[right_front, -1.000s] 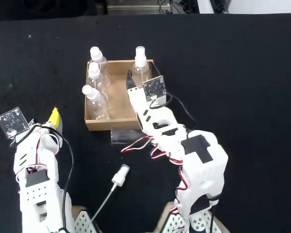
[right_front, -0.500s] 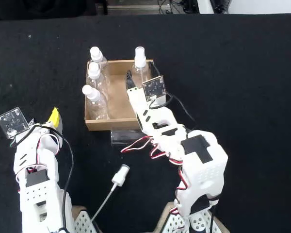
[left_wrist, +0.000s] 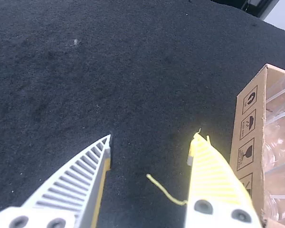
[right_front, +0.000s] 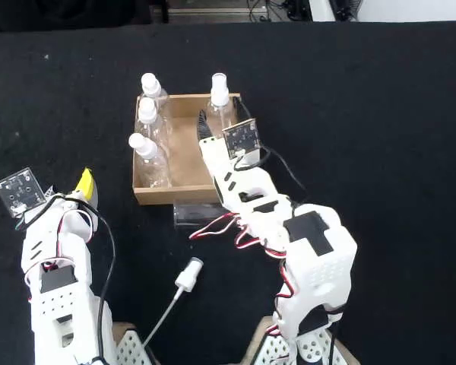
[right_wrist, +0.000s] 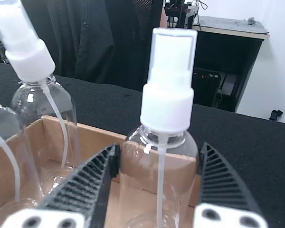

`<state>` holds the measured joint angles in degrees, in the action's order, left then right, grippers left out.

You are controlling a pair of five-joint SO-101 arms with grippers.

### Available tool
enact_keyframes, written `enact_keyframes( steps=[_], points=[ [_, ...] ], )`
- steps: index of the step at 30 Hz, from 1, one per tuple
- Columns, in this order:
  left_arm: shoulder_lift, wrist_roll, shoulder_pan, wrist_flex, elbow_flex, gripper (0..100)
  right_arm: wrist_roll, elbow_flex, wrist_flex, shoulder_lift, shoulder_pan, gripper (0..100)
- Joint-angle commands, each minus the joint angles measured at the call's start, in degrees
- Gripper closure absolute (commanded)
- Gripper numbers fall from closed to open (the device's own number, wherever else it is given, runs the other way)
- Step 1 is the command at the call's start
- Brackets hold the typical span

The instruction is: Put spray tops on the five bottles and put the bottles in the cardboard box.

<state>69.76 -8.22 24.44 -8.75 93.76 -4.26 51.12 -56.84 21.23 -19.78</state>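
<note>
Spray top loose on table, bottle lying beside cardboard box

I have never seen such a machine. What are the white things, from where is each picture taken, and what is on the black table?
These are two robot arms, each ending in a gripper. One picture looks down from above the table; the other two come from cameras on the wrists. The left gripper is open and empty above the black table. The right gripper sits around a capped bottle standing in the cardboard box; whether it grips, I cannot tell. Three more capped bottles stand there. One more bottle lies before the box, a loose spray top nearer the arms.
</note>
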Motion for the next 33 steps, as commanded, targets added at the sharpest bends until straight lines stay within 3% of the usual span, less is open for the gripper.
enact_keyframes(
  steps=[1,5,11,33],
  points=[
    [0.4,0.6,-0.6,1.3,-0.7,75,-0.1,0.1,-2.0,-1.8,-0.9,76.0],
    [0.4,0.6,-0.6,1.3,-0.7,75,-0.1,0.1,-2.0,-1.8,-0.9,75.7],
    [0.4,0.6,-0.6,1.3,-0.7,75,-0.1,0.1,-2.0,-1.8,-0.9,65.7],
    [0.4,0.6,-0.6,1.3,-0.7,75,-0.1,3.6,-2.3,-6.1,-1.8,67.4]
  ],
)
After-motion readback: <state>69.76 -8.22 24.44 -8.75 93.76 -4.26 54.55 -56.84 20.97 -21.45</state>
